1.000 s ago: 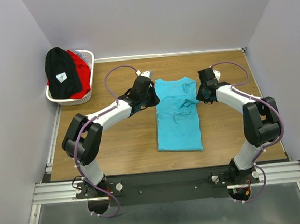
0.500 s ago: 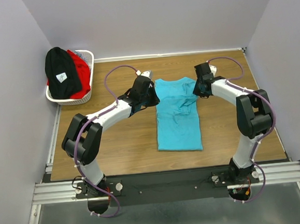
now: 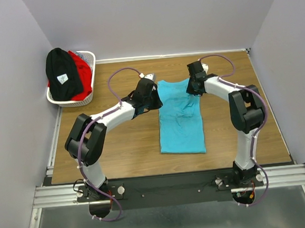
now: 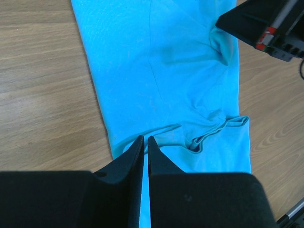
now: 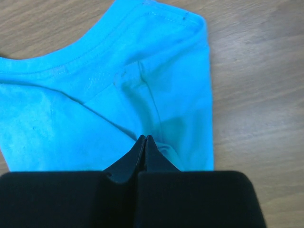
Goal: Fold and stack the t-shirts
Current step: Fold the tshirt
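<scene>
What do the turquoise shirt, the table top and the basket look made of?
The turquoise shirt: soft matte knit cloth, likely cotton; stitched collar seam, creases.
The table top: wood or wood-look laminate, satin; grain lines.
The basket: white plastic, probably; moulded lattice wall.

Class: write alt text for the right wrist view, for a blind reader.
The right gripper, shut, points at a crease in a turquoise t-shirt on a wooden table; the shirt's collar curves across the top.
</scene>
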